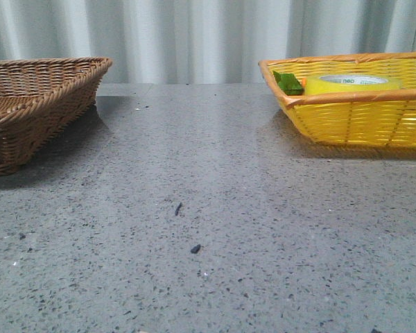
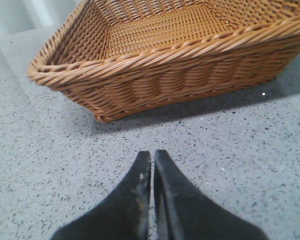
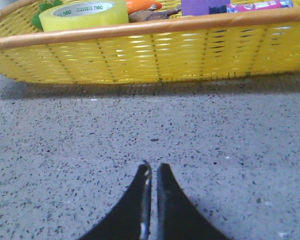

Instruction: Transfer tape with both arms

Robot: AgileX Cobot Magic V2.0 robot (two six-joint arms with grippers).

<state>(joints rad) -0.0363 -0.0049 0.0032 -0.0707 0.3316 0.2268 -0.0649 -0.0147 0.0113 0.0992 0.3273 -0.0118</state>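
Note:
The tape (image 1: 352,84) is a yellow roll with a white, green-printed core. It lies flat inside the yellow basket (image 1: 360,125) at the back right, and also shows in the right wrist view (image 3: 83,14). My right gripper (image 3: 153,166) is shut and empty, low over the grey table, a short way in front of the yellow basket's wall (image 3: 155,55). My left gripper (image 2: 153,153) is shut and empty, in front of the empty brown wicker basket (image 2: 155,75). Neither gripper shows in the front view.
The brown wicker basket (image 1: 35,111) stands at the back left. In the yellow basket lie a carrot (image 3: 142,5) with green leaves (image 1: 288,83), a purple object (image 3: 202,6) and a pink tube (image 3: 260,5). Small dark specks (image 1: 195,248) lie mid-table.

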